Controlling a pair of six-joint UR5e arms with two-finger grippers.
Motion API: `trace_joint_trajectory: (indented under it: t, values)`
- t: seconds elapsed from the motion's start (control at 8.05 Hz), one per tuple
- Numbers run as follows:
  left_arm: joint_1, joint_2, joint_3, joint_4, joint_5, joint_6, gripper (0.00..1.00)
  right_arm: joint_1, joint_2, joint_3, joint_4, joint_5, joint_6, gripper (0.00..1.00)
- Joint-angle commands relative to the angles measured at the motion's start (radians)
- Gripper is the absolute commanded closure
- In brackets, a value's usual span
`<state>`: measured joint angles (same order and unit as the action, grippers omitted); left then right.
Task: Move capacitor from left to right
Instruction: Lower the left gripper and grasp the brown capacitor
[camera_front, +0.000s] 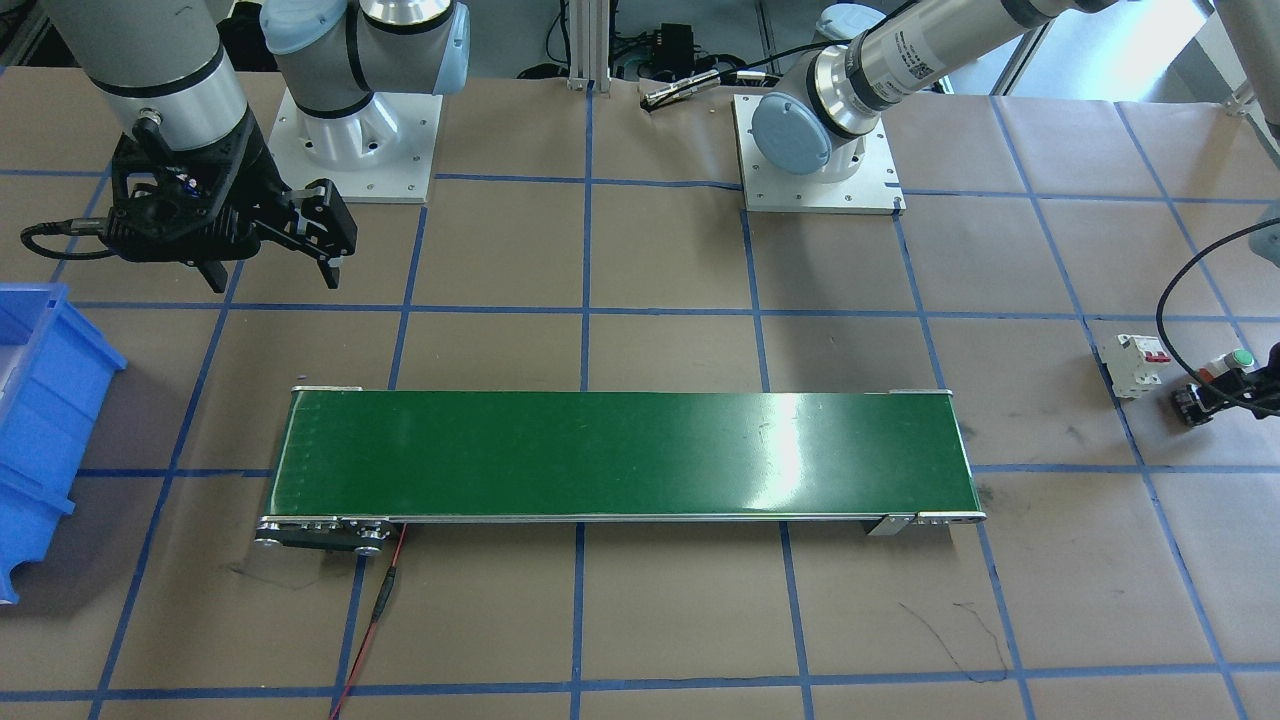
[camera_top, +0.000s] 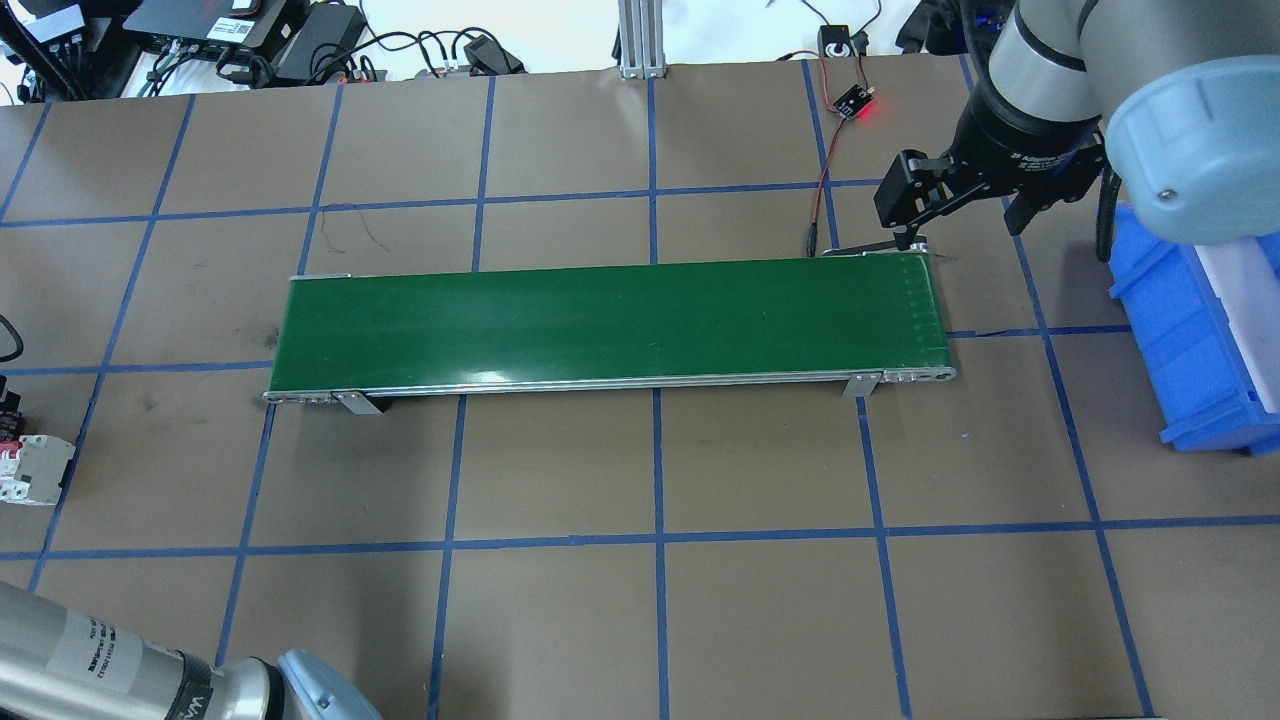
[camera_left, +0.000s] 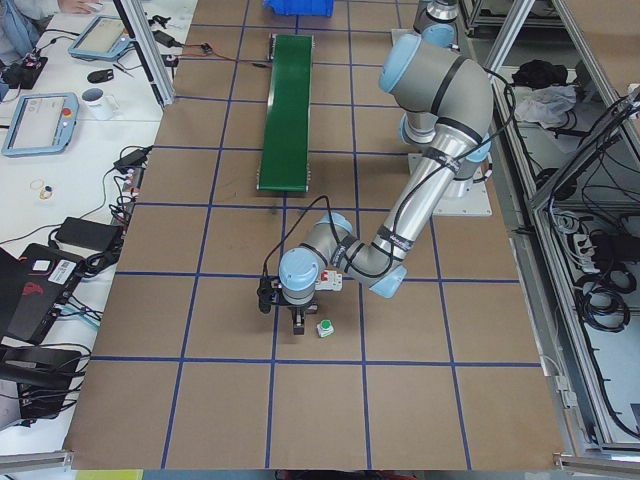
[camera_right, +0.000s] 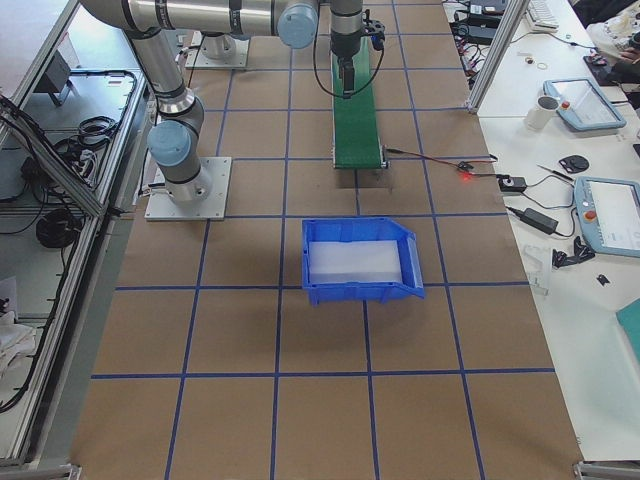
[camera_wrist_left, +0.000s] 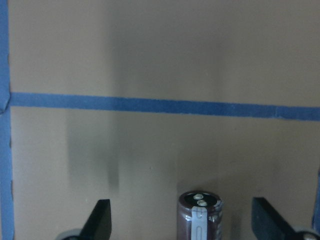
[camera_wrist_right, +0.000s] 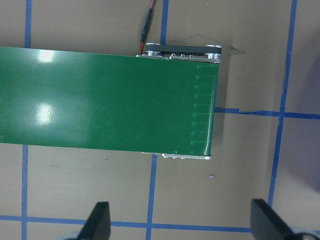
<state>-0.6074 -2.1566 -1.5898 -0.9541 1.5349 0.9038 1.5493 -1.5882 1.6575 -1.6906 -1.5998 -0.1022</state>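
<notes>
At the robot's left end of the brown paper-covered tabletop (camera_top: 560, 470), gridded with blue tape, sits a white boxy circuit breaker with red switches (camera_top: 32, 468), with a small green-capped push button (camera_left: 323, 328) close by. The left pincer (camera_wrist_left: 185, 220) hangs low over this spot with its jaws spread wide. The small dark cylindrical capacitor with a light stripe and two silvery terminals (camera_wrist_left: 200, 216) rests on the paper between the black fingers (camera_wrist_left: 100, 222), touching neither. It lies on its side in the wrist view. A long green conveyor belt in a silvery frame (camera_top: 610, 320) runs across the middle of the tabletop with nothing on it. Over its far right corner hovers the right pincer (camera_top: 960, 228), jaws also wide apart and holding nothing. A blue plastic bin (camera_top: 1190, 330) sits at the right end, near the belt.
</notes>
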Motion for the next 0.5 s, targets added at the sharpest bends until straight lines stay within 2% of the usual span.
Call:
trace_joint_trajectory:
  t: [0.0, 0.25, 0.37]
  values:
    - [0.0, -0.011, -0.001, 0.0, 0.004, -0.003, 0.0, 0.0, 0.002, 0.002, 0.002, -0.002, 0.001, 0.0]
    - [0.0, -0.014, -0.006, -0.009, 0.001, -0.025, 0.0, 0.0, 0.001, 0.005, 0.003, -0.023, 0.001, 0.0]
    - [0.0, -0.014, -0.013, -0.017, 0.002, -0.025, 0.13, 0.0, 0.001, 0.007, 0.003, -0.025, 0.001, 0.0]
